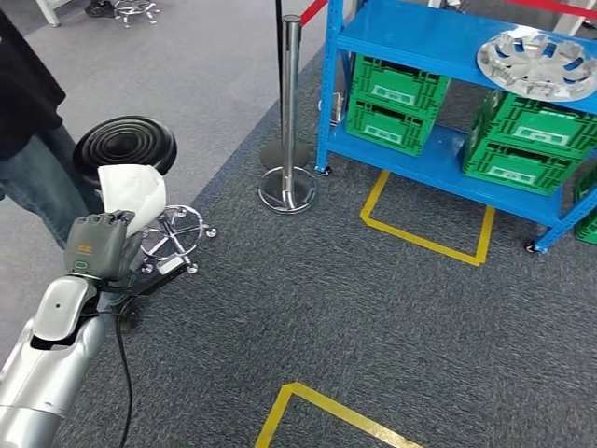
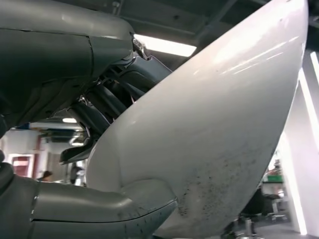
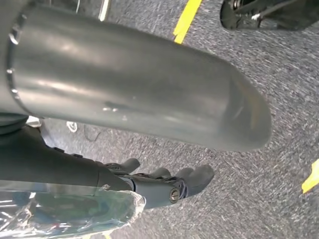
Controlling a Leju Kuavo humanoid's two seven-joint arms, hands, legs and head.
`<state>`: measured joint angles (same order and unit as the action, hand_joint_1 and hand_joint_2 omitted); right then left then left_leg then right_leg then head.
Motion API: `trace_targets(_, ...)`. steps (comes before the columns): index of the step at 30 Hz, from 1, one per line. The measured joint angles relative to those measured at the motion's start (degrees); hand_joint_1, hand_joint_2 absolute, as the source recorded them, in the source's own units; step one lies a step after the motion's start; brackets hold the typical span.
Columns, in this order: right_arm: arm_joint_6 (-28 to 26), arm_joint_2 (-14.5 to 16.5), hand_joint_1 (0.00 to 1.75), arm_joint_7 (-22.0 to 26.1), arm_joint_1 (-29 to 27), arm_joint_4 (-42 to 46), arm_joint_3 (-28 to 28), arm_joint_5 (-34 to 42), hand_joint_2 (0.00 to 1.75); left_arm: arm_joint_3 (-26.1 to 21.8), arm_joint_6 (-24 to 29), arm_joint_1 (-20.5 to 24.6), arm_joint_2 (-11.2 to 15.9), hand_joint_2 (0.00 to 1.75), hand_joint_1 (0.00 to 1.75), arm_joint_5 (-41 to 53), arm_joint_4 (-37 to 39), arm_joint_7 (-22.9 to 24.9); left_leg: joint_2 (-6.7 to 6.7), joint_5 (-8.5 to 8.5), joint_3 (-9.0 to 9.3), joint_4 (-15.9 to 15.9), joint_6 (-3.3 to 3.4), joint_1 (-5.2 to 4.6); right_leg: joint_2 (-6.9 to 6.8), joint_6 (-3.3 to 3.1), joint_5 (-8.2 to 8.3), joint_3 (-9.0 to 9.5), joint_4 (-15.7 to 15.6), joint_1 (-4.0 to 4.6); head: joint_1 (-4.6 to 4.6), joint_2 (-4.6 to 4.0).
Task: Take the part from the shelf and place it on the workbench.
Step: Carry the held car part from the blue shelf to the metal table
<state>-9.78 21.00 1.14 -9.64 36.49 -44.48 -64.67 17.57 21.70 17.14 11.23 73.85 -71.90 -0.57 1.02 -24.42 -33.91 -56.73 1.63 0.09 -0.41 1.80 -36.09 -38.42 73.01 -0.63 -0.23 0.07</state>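
Gripping the white part (image 1: 133, 193), its long axis slanting upward, the left robot hand (image 1: 99, 245) holds it above the carpet (image 1: 317, 308).

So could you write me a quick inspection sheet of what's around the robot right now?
Surface: dark grey carpet floor with yellow tape outlines; workbench: nothing seen.
Job's things: white part held in the left hand; blue shelf with green crates and a silver wheel cover on its upper level.
Clutter: black round stool on a chrome wheeled base.
Hands: left hand grips the white part; right hand hangs above the carpet, fingers loosely curled, nothing visibly in it.
Cables: a thin dark cable runs beside the left arm.
Surroundings: chrome barrier post with red belt; a person standing by the stool.
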Motion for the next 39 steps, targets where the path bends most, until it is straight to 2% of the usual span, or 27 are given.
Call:
trace_targets(1, -0.19, 0.00, 0.00, 0.02, 0.10, -0.38, -0.15, -0.23, 0.00, -0.15, 0.04, -0.12, 0.10, 1.75, 1.75, 0.00, 0.30, -0.04, 0.82, 0.03, -0.02, -0.02, 0.04, -0.09, 0.23, -0.12, 0.45, -0.66, 0.86, 0.03, 0.00, 0.00)
trace_targets(2, -0.33, 0.00, 0.00, 0.07, 0.26, -0.72, -0.32, -0.44, 0.00, -0.30, 0.07, -0.22, 0.19, 1.75, 1.75, 0.00, 0.60, -0.09, 1.66, 0.07, 0.01, -0.03, 0.03, -0.16, 0.48, -0.32, 1.99, -0.26, -0.52, 0.05, -0.01, 0.00)
trace_targets(3, -0.47, 0.00, 0.00, 0.11, 0.46, -1.02, -0.50, -0.61, 0.00, -0.44, 0.08, -0.28, 0.27, 1.75, 1.75, 0.00, 0.85, -0.13, 2.49, 0.09, 0.07, -0.04, -0.02, -0.20, 1.03, -0.57, 4.24, 1.10, -3.86, 0.05, 0.00, 0.00)
trace_targets(5, -0.69, 0.00, 0.00, 0.31, 0.86, -1.52, -0.87, -1.00, 0.00, -0.79, 0.08, -0.20, 0.36, 1.75, 1.75, 0.00, 1.24, -0.19, 3.98, 0.15, -0.01, -0.20, -0.26, -0.30, 3.48, -1.05, 7.69, 4.46, -11.61, -0.13, -0.04, 0.00)
trace_targets(7, -0.82, 0.00, 0.00, 0.56, 1.23, -2.04, -1.34, -1.54, 0.00, -1.16, 0.08, -0.07, 0.43, 1.75, 1.75, 0.00, 1.56, -0.22, 5.26, 0.40, -0.52, -0.35, -0.85, -0.21, 4.81, -1.16, 8.37, 6.17, -15.08, -0.19, -0.06, 0.01)
trace_targets(9, -0.88, 0.01, 0.00, 0.80, 1.58, -2.53, -1.87, -2.09, 0.00, -1.52, 0.11, -0.14, 0.67, 1.75, 1.75, 0.00, 1.86, -0.33, 6.38, 0.67, -1.04, -0.42, -1.58, 0.06, 3.68, -1.35, 8.49, 6.52, -15.43, -0.15, -0.04, 0.01)
trace_targets(11, -0.90, -0.01, 0.00, 1.00, 1.86, -2.83, -2.32, -2.49, 0.00, -1.80, 0.22, -0.16, 0.99, 1.75, 1.75, -0.01, 2.06, -0.50, 4.83, -0.42, -1.91, -2.00, -2.20, 0.05, 2.34, -1.90, 8.76, 6.71, -15.79, -0.30, -0.33, 0.01)
trace_targets(13, -0.89, -0.04, 0.00, 1.15, 2.01, -3.11, -2.72, -2.82, 0.00, -1.93, 0.33, 0.08, 1.11, 1.75, 1.75, -0.11, 2.23, -0.60, 1.44, -3.68, -4.65, -7.80, -2.83, 0.06, 0.88, -2.28, 8.80, 6.82, -15.97, -0.28, -0.78, 0.00)
trace_targets(14, -0.88, -0.04, 0.00, 1.20, 2.05, -3.25, -2.96, -3.01, 0.00, -1.96, 0.34, 0.15, 1.11, 1.75, 1.75, -0.30, 2.33, -0.65, 0.38, -5.44, -6.53, -11.69, -3.12, 0.22, 0.09, -2.38, 8.74, 6.81, -15.96, -0.23, -0.95, 0.00)
trace_targets(15, -0.87, -0.04, 0.00, 1.26, 2.08, -3.38, -3.27, -3.26, 0.00, -1.98, 0.34, 0.10, 1.08, 1.75, 1.75, -0.63, 2.46, -0.73, -0.17, -6.53, -8.03, -14.83, -3.37, 0.41, -0.74, -2.41, 8.68, 6.80, -15.95, -0.19, -0.94, 0.01)
trace_targets(16, -0.87, -0.04, 0.00, 1.34, 2.15, -3.47, -3.60, -3.53, 0.00, -2.04, 0.34, -0.02, 1.05, 1.75, 1.75, -1.12, 2.59, -0.85, -0.44, -6.63, -8.72, -16.30, -3.54, 0.59, -1.53, -2.40, 8.62, 6.81, -15.94, -0.18, -0.95, 0.01)
trace_targets(17, -0.86, -0.04, 0.00, 1.44, 2.24, -3.56, -3.90, -3.83, 0.00, -2.20, 0.33, -0.12, 1.03, 1.75, 1.75, -1.77, 2.71, -1.01, -0.66, -5.69, -8.29, -15.58, -3.64, 0.73, -2.28, -2.34, 8.54, 6.83, -15.92, -0.17, -0.95, 0.01)
trace_targets(18, -0.85, -0.04, 0.00, 1.56, 2.36, -3.64, -4.14, -4.13, 0.00, -2.43, 0.34, -0.18, 0.99, 1.75, 1.75, -2.53, 2.80, -1.22, -1.15, -3.93, -6.68, -12.71, -3.63, 0.80, -2.98, -2.24, 8.45, 6.92, -15.91, -0.17, -0.95, 0.01)
trace_targets(20, -0.84, -0.03, 0.00, 1.78, 2.63, -3.82, -4.54, -4.57, 0.00, -3.03, 0.45, -0.04, 0.86, 1.75, 1.75, -4.25, 2.85, -1.78, -3.77, -0.95, -2.31, -4.88, -3.24, 0.49, -4.23, -1.82, 8.15, 7.21, -15.86, 0.01, -1.00, 0.00)
trace_targets(22, -0.86, -0.02, 0.00, 1.93, 2.81, -4.00, -5.03, -4.82, 0.00, -3.48, 0.65, 0.14, 0.62, 1.75, 1.75, -5.79, 2.85, -2.32, -5.47, -0.28, -0.18, -0.76, -2.42, -0.05, -5.47, -1.25, 7.81, 7.51, -15.84, 0.35, -0.97, 0.01)
trace_targets(24, -0.93, -0.02, 0.00, 2.02, 2.98, -4.15, -5.41, -5.06, 0.00, -4.06, 0.85, -0.02, 0.44, 1.75, 1.75, -7.50, 2.85, -2.94, -4.37, -0.32, -0.30, -0.42, -1.56, -0.25, -6.66, -0.65, 7.58, 7.83, -15.99, 0.44, -0.95, 0.01)
trace_targets(25, -0.99, -0.02, 0.00, 2.05, 3.10, -4.24, -5.54, -5.20, 0.00, -4.46, 0.91, -0.14, 0.29, 1.75, 1.75, -8.68, 2.85, -3.37, -3.69, -0.20, -0.31, -0.26, -1.22, -0.17, -6.20, -0.32, 7.23, 7.76, -15.77, 0.33, -0.92, 0.01)
trace_targets(26, -1.08, -0.02, 0.00, 2.08, 3.24, -4.37, -5.70, -5.34, 0.00, -4.87, 0.93, -0.17, 0.05, 1.75, 1.75, -10.04, 2.85, -3.83, -3.00, -0.05, -0.31, -0.12, -0.83, -0.05, -4.92, -0.06, 6.42, 7.31, -14.72, 0.19, -0.84, 0.00)
trace_targets(28, -1.22, -0.02, 0.00, 2.11, 3.45, -4.72, -6.17, -5.57, 0.00, -5.64, 0.63, -0.09, -0.71, 1.75, 1.75, -13.01, 2.85, -4.67, -1.71, 0.14, -0.33, 0.05, -0.23, 0.15, -1.37, 0.22, 3.20, 4.58, -8.97, -0.02, -0.64, 0.01)
trace_targets(30, -1.27, -0.02, 0.00, 2.10, 3.48, -5.09, -6.75, -5.75, 0.00, -6.27, -0.76, -0.20, -1.50, 1.75, 1.75, -16.39, 2.85, -5.39, -0.15, 0.14, -0.38, 0.03, 0.04, 0.05, 0.10, 0.23, 0.11, 0.69, -1.17, 0.00, -0.59, 0.01)
trace_targets(31, -1.28, -0.02, 0.00, 2.09, 3.51, -5.24, -7.00, -5.81, 0.00, -6.55, -1.82, -0.38, -1.88, 1.75, 1.75, -18.30, 2.82, -5.78, 0.74, 0.14, -0.36, 0.01, 0.05, -0.01, 0.28, 0.20, -0.08, -0.55, 0.86, 0.04, -0.59, 0.00)
trace_targets(32, -1.29, -0.02, 0.00, 2.10, 3.57, -5.37, -7.22, -5.86, 0.00, -6.90, -2.94, -0.59, -2.24, 1.75, 1.75, -20.28, 2.77, -6.14, 1.64, 0.15, -0.30, -0.01, 0.05, -0.06, 0.41, 0.10, 0.95, -0.76, 0.63, 0.06, -0.59, 0.00)
trace_targets(33, -1.30, -0.02, 0.00, 2.13, 3.67, -5.48, -7.40, -5.90, 0.00, -7.27, -3.92, -0.79, -2.58, 1.75, 1.75, -22.12, 2.65, -6.42, 2.49, 0.14, -0.21, -0.04, 0.03, -0.08, 0.72, -0.05, 2.99, 0.14, -1.93, 0.05, -0.59, 0.00)
trace_targets(35, -1.35, -0.02, 0.00, 2.21, 3.88, -5.65, -7.79, -5.91, 0.00, -8.01, -5.26, -0.93, -3.24, 1.75, 1.75, -24.77, 2.18, -6.77, 4.03, 0.12, -0.10, -0.11, -0.16, -0.13, 3.01, -0.39, 7.23, 3.58, -9.98, -0.14, -0.62, 0.01)
trace_targets(37, -1.46, -0.02, 0.00, 2.24, 4.08, -5.86, -8.15, -5.92, 0.00, -8.59, -6.10, -0.88, -3.74, 1.75, 1.75, -26.05, 1.57, -6.86, 5.48, 0.21, -0.42, -0.30, -0.71, -0.07, 5.06, -0.55, 8.58, 6.01, -14.83, -0.34, -0.67, 0.01)
trace_targets(38, -1.52, -0.02, 0.00, 2.24, 4.17, -5.97, -8.27, -5.92, 0.00, -8.84, -6.64, -0.94, -3.91, 1.75, 1.75, -26.66, 1.28, -6.86, 6.18, 0.35, -0.67, -0.35, -1.10, 0.03, 5.20, -0.61, 8.35, 6.39, -15.33, -0.31, -0.69, 0.02)
trace_targets(39, -1.56, -0.02, 0.00, 2.23, 4.25, -6.04, -8.34, -5.92, 0.00, -9.11, -7.38, -1.11, -4.02, 1.75, 1.75, -27.55, 0.93, -6.82, 6.92, 0.48, -0.89, -0.37, -1.46, 0.22, 4.58, -0.73, 8.40, 6.63, -15.52, -0.24, -0.68, 0.02)
